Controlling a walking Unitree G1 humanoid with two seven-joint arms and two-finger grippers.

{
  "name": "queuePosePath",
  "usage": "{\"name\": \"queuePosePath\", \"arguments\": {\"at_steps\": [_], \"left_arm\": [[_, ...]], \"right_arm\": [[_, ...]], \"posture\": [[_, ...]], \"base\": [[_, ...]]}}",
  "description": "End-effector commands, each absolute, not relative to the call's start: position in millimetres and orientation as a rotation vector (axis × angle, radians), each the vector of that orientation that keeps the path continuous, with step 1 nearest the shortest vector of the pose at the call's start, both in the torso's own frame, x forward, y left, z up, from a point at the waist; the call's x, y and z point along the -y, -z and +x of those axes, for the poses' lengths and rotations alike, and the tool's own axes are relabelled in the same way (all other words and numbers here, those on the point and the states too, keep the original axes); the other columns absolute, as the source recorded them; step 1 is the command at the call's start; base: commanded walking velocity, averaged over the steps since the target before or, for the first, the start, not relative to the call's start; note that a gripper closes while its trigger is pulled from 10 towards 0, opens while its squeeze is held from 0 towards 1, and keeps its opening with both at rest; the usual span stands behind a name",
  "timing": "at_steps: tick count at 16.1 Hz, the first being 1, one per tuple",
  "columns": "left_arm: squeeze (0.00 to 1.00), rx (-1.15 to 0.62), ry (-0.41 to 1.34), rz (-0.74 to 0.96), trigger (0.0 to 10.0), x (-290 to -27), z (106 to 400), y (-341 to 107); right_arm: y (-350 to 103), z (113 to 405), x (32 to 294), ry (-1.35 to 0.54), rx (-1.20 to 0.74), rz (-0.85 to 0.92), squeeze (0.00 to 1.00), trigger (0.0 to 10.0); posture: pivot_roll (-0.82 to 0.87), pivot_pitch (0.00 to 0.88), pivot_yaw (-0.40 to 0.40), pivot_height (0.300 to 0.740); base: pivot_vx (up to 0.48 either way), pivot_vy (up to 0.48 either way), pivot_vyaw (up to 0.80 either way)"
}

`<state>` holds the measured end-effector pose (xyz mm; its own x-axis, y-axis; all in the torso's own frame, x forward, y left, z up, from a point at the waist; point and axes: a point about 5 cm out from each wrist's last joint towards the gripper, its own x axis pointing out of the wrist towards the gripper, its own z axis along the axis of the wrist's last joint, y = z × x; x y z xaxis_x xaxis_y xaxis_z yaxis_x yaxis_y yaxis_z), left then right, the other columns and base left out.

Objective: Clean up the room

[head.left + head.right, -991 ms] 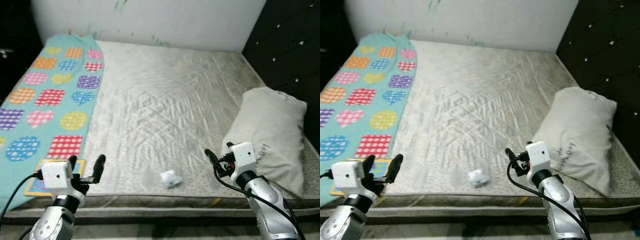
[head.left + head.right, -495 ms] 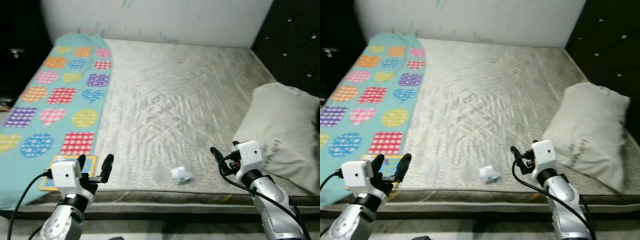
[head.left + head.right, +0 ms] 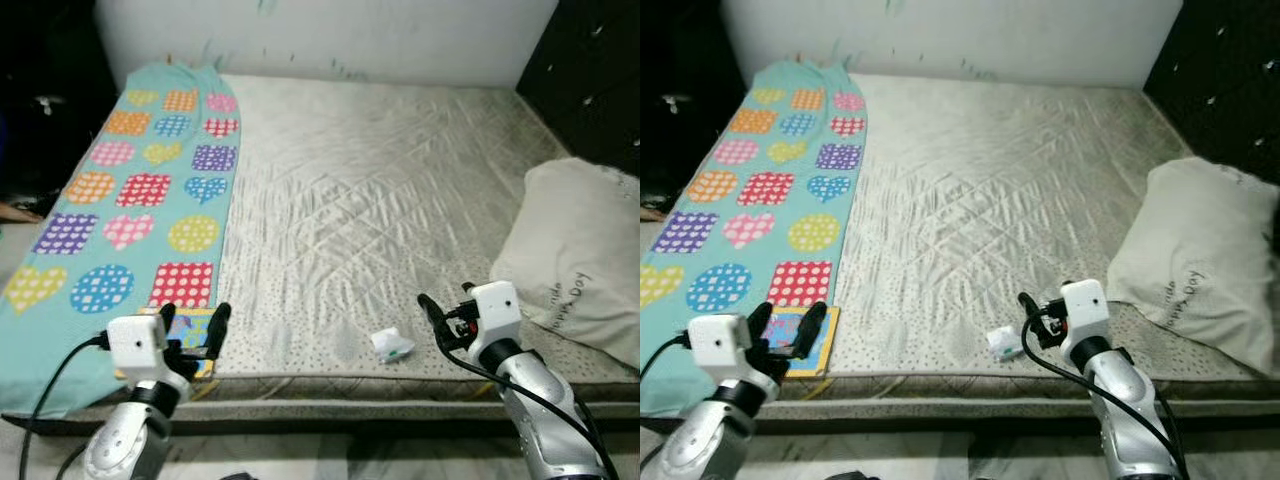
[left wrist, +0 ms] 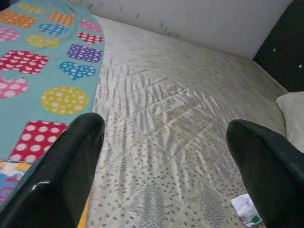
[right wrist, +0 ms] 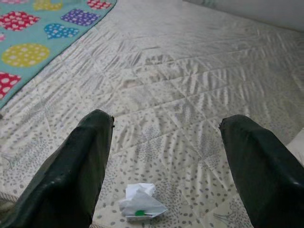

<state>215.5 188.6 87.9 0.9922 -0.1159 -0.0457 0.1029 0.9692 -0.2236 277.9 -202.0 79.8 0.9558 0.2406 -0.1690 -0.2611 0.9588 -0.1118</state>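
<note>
Standing at the foot of a bare quilted mattress (image 3: pixel 370 200), facing along it toward the white wall (image 3: pixel 330 40).

Lying along the robot's left edge of the mattress: a teal blanket (image 3: pixel 130 200) patterned with hearts, circles and squares, probably spread there as bedding rather than litter.

Resting against the dark padded panel on the right side: a white pillow (image 3: pixel 585 260), overhanging the mattress edge slightly.

Sitting at the near left corner, on the end of the blanket: a flat colourful book (image 3: pixel 800 340), partly hidden behind the left claw (image 3: pixel 192 328).

Lying near the front edge of the mattress, just beside the right claw (image 3: pixel 443 315) on its inner side: a crumpled white paper (image 3: pixel 392 345) with a green spot. Judging this scrap the likeliest item to clear.

Holding both claws raised over the front edge, fingers spread apart and clamped on nothing. Holding the right claw low and pointing nearly level out over the mattress, past the scrap; holding the left claw near the book, well apart from the scrap.

Comparing views:
- Head views: giving the full layout, including pillow, wall and both arms.
- Right wrist view: framing the crumpled paper (image 5: pixel 140 202) between the two open fingers (image 5: pixel 80 166), revealing the green mark.
- Left wrist view: catching the crumpled paper (image 4: pixel 247 209) at the far corner, beside one finger (image 4: pixel 266 161), plus a sliver of the pillow.
</note>
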Motion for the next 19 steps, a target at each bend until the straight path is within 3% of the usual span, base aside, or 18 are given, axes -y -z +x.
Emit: {"name": "queuePosePath", "arguments": {"at_steps": [1,5,9,19], "left_arm": [[0.0,-0.07,0.11,-0.223,10.0,-189.0,215.8,-86.2],[0.0,-0.076,0.107,-0.214,10.0,-190.2,215.9,-86.0],[0.0,-0.08,0.112,-0.205,10.0,-190.0,215.5,-85.7],[0.0,-0.089,0.106,-0.196,10.0,-189.5,213.6,-86.3]], "right_arm": [[-83.3,279.9,206.6,-0.229,-0.151,-0.131,0.0,10.0],[-85.3,283.0,205.9,-0.2,-0.152,-0.104,0.0,10.0],[-83.6,283.4,207.9,-0.19,-0.157,-0.103,0.0,10.0],[-85.1,284.6,204.5,-0.19,-0.152,-0.089,0.0,10.0]], "posture": [[-0.02,0.101,-0.067,0.74],[-0.01,0.102,-0.066,0.74],[-0.01,0.109,-0.065,0.74],[0.0,0.115,-0.063,0.74]], "base": [[0.0,0.0,0.0],[0.0,0.0,0.0],[0.0,0.0,-0.8],[0.0,0.0,0.0]]}}
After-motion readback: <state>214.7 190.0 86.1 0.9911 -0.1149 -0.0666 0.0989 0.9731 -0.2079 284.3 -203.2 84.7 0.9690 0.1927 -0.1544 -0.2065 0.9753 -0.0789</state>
